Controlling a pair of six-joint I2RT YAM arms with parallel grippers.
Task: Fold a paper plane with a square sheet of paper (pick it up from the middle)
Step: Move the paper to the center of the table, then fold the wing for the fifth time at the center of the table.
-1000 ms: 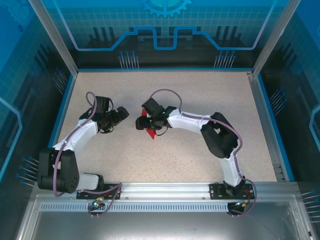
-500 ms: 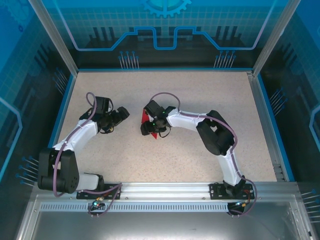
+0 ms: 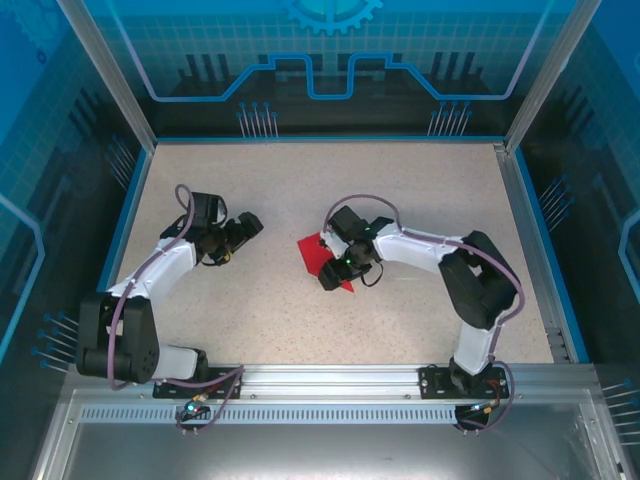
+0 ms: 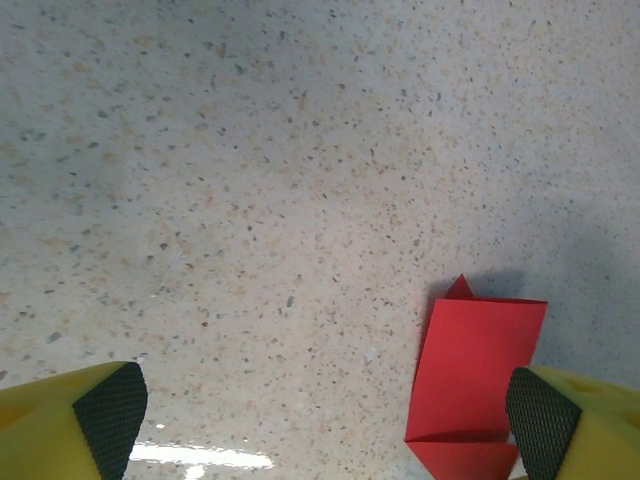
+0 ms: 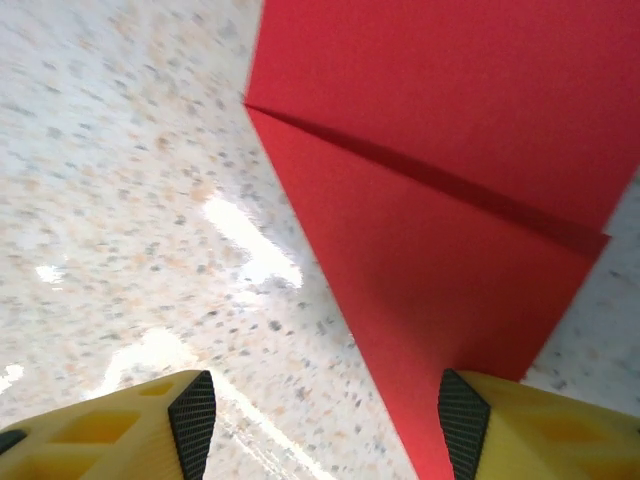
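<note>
Yellow fingers of the right claw point(image 5: 322, 418) stand spread and pinch nothing. One pad point(image 5: 462, 420) sits at the narrow near end of the folded red sheet of paper point(image 5: 450, 200); the other hangs over the bare speckled desk point(image 5: 110, 150). The sheet lies flat on the desk just beyond this claw, with a diagonal crease point(image 5: 420, 175) across it and its upper layer casting a thin shadow.

Hazards:
- Closing from this position would probably catch the edge only. The thin paper could then buckle, or one layer could peel and open the crease.
- The desk looks glossy, so a sideways push may slide or swivel the sheet.

Farther off, the left claw point(image 3: 248, 227) is also spread wide and stands apart from the sheet. It offers no hold-down.
</note>
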